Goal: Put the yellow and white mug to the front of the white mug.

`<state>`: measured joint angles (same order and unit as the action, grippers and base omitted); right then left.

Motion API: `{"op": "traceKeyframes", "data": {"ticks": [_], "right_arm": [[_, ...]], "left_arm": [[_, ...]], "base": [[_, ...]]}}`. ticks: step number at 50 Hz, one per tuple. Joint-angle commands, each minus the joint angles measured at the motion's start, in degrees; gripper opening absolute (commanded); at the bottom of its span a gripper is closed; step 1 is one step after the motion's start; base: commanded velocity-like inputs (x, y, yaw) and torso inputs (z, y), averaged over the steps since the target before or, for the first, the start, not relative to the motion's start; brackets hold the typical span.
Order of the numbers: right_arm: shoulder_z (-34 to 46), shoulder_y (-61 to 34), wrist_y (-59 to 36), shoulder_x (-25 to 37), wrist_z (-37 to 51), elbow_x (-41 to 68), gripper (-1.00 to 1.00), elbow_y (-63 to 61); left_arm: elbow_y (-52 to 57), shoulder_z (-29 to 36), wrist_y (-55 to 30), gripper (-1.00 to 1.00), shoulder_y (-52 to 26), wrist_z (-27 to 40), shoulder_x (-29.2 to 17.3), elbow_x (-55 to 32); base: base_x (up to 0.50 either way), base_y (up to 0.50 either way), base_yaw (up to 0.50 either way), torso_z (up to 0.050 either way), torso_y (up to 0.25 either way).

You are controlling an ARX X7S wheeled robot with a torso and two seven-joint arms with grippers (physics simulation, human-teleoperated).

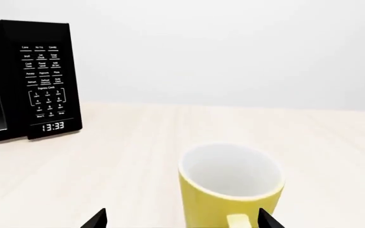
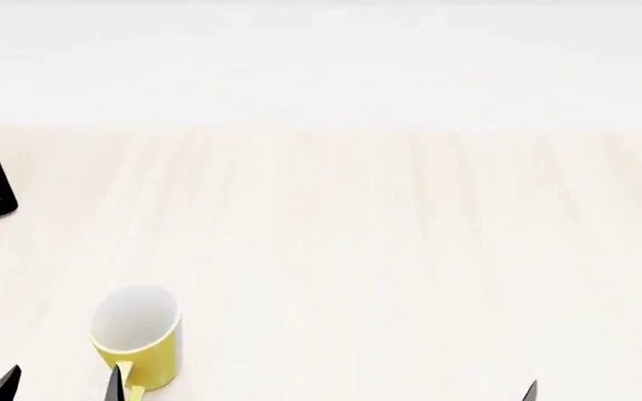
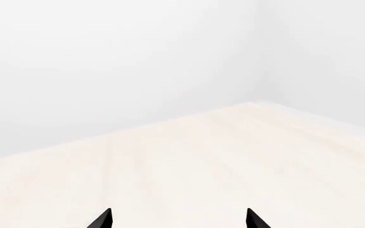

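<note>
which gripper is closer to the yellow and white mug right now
Left. The left gripper is open just short of the yellow and white mug, one fingertip beside its handle. The right gripper, also open, is far off to the mug's right over bare table.

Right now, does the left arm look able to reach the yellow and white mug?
Probably yes. The yellow and white mug stands upright just ahead of the open left gripper, its handle turned toward it, and nothing lies between them on the table.

The microwave (image 1: 24, 80) runs off the frame edge in both views that show it, its keypad text too small to read. Only the tips of both grippers' fingers (image 1: 98, 219) show. The mug's (image 1: 231, 190) base is cut off in the left wrist view
</note>
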<state>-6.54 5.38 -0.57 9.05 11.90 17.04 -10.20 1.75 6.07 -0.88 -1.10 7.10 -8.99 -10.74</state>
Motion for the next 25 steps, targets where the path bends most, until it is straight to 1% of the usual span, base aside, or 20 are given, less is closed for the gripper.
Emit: {"op": "traceKeyframes", "data": {"ticks": [1, 14, 22, 23, 25], "right_arm": [[0.29, -0.11, -0.37, 0.10, 1.33, -0.02, 1.00, 0.17], [0.80, -0.02, -0.03, 0.52, 1.81, 0.16, 1.00, 0.28], [1.01, -0.24, -0.06, 0.72, 2.20, 0.41, 1.00, 0.65], [1.31, -0.44, -0.27, 0.68, 2.28, 0.21, 1.00, 0.95], [1.41, -0.44, -0.22, 0.74, 2.32, 0.25, 1.00, 0.97]], "left_arm": [[0.03, 0.53, 0.11, 1.00, 0.08, 0.62, -0.46, 0.10], [0.60, 1.40, -0.55, 1.00, 0.37, 1.30, -0.83, 0.18], [2.55, 3.84, -2.14, 1.00, 1.70, 2.15, -1.15, 2.40], [0.95, 5.36, -2.27, 1.00, 1.50, 3.31, 0.07, 4.26], [0.99, 5.42, -2.20, 1.00, 1.53, 3.35, -0.01, 4.14]], "base": [[0.00, 0.00, 0.00, 0.000, 0.000], [0.00, 0.00, 0.00, 0.000, 0.000], [0.00, 0.00, 0.00, 0.000, 0.000], [0.00, 0.00, 0.00, 0.000, 0.000], [0.00, 0.00, 0.00, 0.000, 0.000]]}}
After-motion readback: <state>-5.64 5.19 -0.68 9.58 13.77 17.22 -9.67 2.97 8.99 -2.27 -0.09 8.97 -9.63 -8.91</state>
